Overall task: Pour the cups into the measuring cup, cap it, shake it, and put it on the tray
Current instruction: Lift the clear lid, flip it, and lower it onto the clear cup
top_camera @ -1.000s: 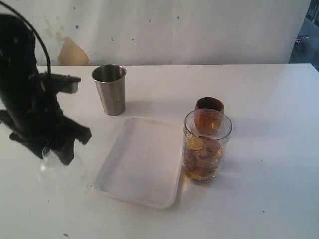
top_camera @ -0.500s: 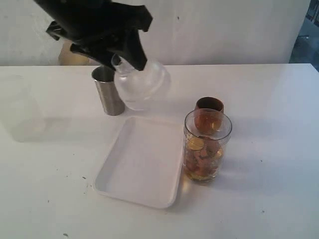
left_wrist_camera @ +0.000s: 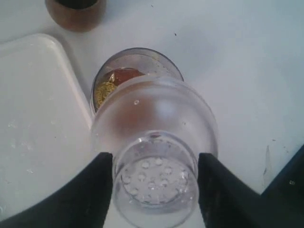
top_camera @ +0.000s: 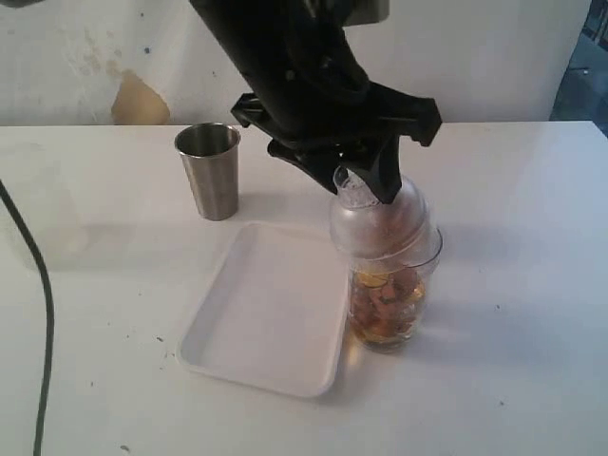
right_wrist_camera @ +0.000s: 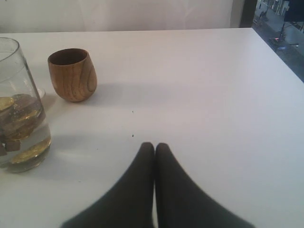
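white desk, matte top, a few dark specks and scuffs. behind it a plain off-white wall, grubby, small spots, with a tan-brown stain low down on the left where it meets the desk. far right: the wall ends, dark room and floor beyond. light soft and even, shadows faint.

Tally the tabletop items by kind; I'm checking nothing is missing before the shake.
Drinking cups: 3 (steel tumbler, wooden cup, faint frosted cup)
Measuring cup: 1
Domed lid: 1
Tray: 1
Total: 6
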You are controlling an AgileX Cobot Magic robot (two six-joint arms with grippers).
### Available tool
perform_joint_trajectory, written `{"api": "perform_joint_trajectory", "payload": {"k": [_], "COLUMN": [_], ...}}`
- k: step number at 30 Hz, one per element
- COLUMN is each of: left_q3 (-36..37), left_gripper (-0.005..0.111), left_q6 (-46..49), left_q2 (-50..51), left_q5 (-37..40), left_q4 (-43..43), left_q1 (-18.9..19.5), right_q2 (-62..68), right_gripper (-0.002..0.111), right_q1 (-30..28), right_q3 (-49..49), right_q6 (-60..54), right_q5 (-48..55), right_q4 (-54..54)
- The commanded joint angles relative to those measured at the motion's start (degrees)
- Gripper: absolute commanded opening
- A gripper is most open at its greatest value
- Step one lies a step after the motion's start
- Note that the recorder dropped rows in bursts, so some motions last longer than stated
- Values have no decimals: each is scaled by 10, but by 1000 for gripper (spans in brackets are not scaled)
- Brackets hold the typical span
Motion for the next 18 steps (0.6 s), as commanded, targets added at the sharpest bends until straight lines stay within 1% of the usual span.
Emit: {"api": "perform_joint_trajectory", "payload": {"k": [1, 5, 7, 13, 18], "left_q3": [-14, -14, -14, -14, -14], "left_gripper": [0, 0, 0, 0, 0], "left_q6": [-4, -4, -4, -2, -2], "left_q2": [15, 24, 24, 24, 28], "left_q5": [0, 0, -15, -58, -65], "left_q4": [6, 20, 34, 35, 34], "left_q1": [-8, -8, -8, -8, -8], "right_q2": [-4, -4, -4, -4, -4], "right_gripper": [0, 0, 0, 0, 0], "right_q1": [-2, -2, -2, -2, -2], "right_q3": [2, 2, 2, 2, 2], "right_q6": [3, 3, 3, 3, 3], "right_q5": [0, 0, 0, 0, 0], "right_q4": [1, 1, 1, 1, 1]}}
